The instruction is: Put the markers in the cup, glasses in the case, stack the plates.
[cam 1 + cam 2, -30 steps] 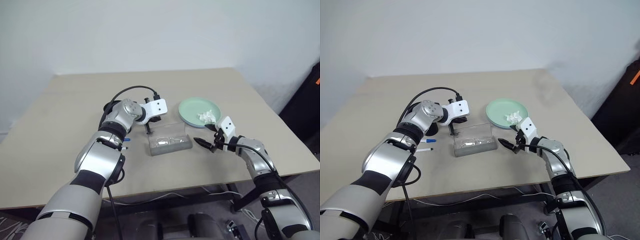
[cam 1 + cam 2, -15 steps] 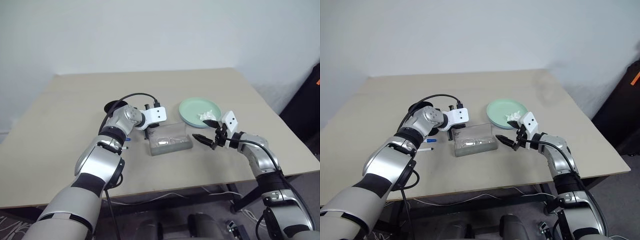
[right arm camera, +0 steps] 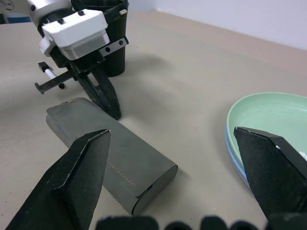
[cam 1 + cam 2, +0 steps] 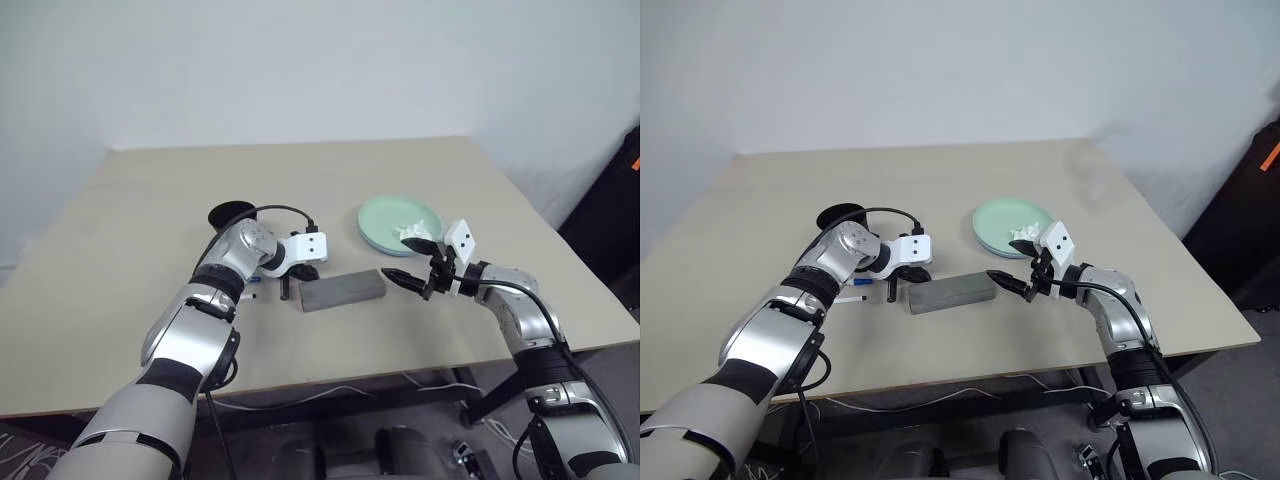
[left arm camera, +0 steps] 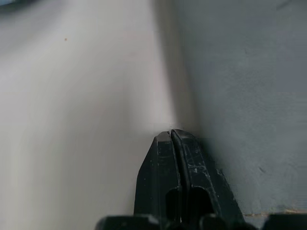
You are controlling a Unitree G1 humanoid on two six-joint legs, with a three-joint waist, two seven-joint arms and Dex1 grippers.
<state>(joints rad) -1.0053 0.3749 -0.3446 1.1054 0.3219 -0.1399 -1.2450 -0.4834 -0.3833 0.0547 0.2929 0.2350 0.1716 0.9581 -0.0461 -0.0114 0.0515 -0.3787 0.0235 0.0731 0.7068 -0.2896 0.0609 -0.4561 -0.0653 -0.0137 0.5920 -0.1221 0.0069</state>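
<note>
The grey case (image 4: pixel 340 290) lies closed on the table, so the glasses are hidden. My left gripper (image 4: pixel 285 294) is shut and empty, its tips at the table by the case's left end; in the left wrist view the shut fingers (image 5: pixel 172 143) stand beside the case wall (image 5: pixel 249 96). My right gripper (image 4: pixel 403 260) hangs open and empty just off the case's right end. The black cup (image 4: pixel 230 214) stands behind my left arm. Two markers (image 4: pixel 854 290) lie left of the case. The mint green plate (image 4: pixel 392 218) sits on the light blue one.
A crumpled white scrap (image 4: pixel 414 232) lies on the green plate, close behind my right gripper. The beige table (image 4: pixel 130 250) is bare at its far left and along the back. A dark object stands past the table's right edge.
The case lid has come down and shut over the glasses. My left gripper sank and drew back to the case's left end. The right gripper rose slightly.
</note>
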